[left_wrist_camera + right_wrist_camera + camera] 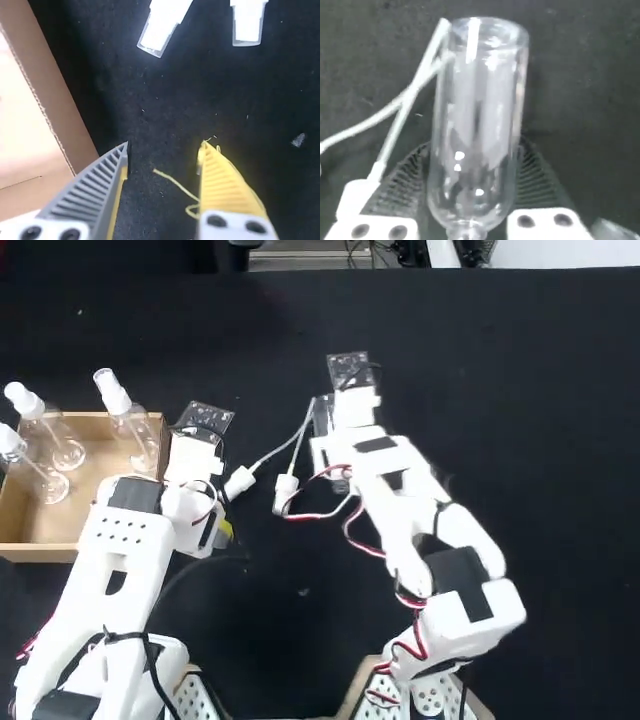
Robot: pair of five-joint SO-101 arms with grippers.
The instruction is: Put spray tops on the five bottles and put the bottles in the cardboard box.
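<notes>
- bottle (pixel 477 115): clear thin plastic, empty, so light; likely smooth and slippery, and the wall probably gives under a hard squeeze; best taken across the mid-body, with moderate force
- right gripper (pixel 476 165): jaws closed on the bottle's body near the neck, one ribbed pad each side; cannot tell if the bottle rests on the table (pixel 520 390) or hangs just above it
- long axis runs straight out from the right wrist; flat base points away from the arm, neck sits back toward the palm; judgement: neck is poorly exposed for capping, a re-grip seems needed
- two spray tops (pixel 240 481) (pixel 287 490) lie on the table between the arms, near the bottle; dip tubes (pixel 405 105) trail toward the bottle and cross beside it; tubes thin and bendy, better to take each top by its stiff head
- left gripper (pixel 164 146): jaws part open, empty, just beside the cardboard box (pixel 40 540) wall
- three capped bottles (pixel 125 415) stand upright in the box
</notes>
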